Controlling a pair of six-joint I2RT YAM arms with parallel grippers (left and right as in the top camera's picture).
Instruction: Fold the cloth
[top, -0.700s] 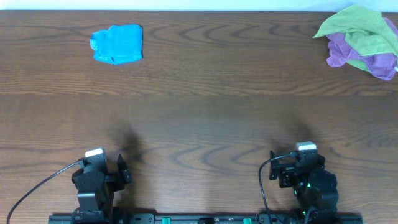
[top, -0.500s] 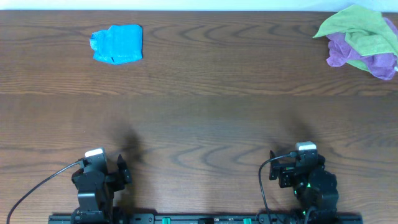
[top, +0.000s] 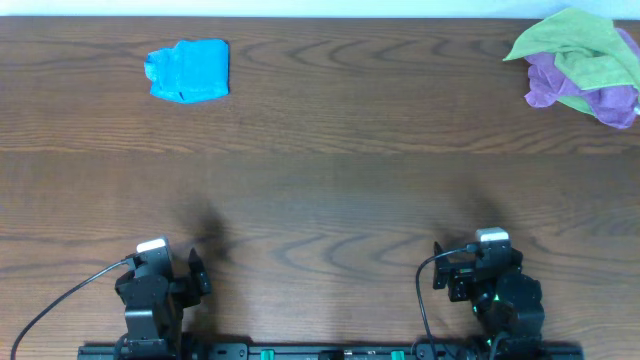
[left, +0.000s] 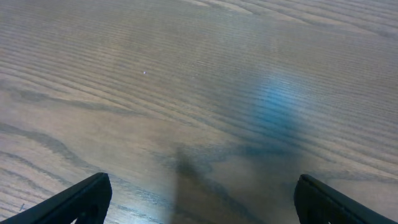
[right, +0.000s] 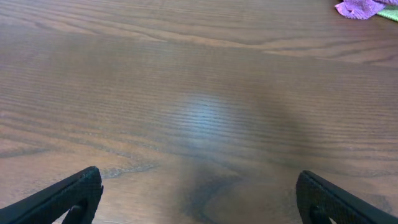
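A blue cloth lies folded into a small bundle at the far left of the wooden table. A heap of green and purple cloths lies crumpled at the far right; its purple edge shows at the top right of the right wrist view. My left gripper rests at the near left edge, open and empty. My right gripper rests at the near right edge, open and empty. Both are far from the cloths.
The arm bases sit on a black rail along the near edge. A black cable runs from the left arm toward the near left corner. Bare wood lies under both grippers.
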